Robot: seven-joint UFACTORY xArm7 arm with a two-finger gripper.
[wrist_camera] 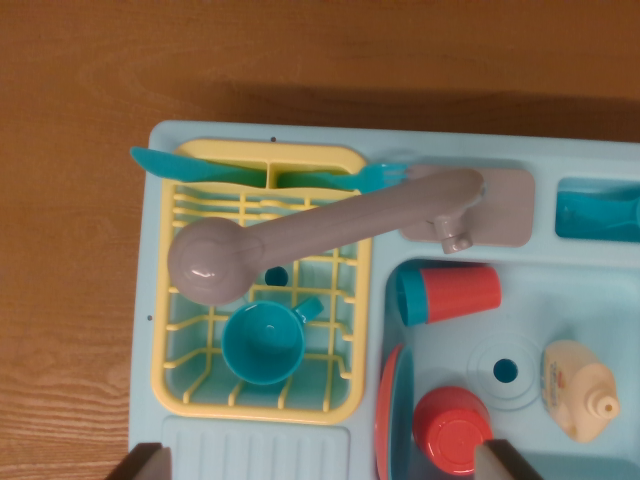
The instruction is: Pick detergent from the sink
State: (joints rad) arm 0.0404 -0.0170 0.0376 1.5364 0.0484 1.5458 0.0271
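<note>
Cream plastic, the detergent (pixel 577 389) stands upright in the sink (pixel 560 290) at the frame's lower right, cap on top. The gripper (pixel 322 462) shows only two dark fingertips (pixel 146 461) at the bottom edge — spread wide, holding nothing — so the bottle sits up and right of its centre. Counted: one bottle, two red cups, one teal cup, one rack, one faucet.

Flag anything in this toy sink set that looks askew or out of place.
The cream plastic detergent bottle stands upright in the light blue sink basin, near the drain. A red and teal cup is tipped over there. The grey faucet is swung over the yellow dish rack, not the basin. Nothing looks spilled or broken.
</note>
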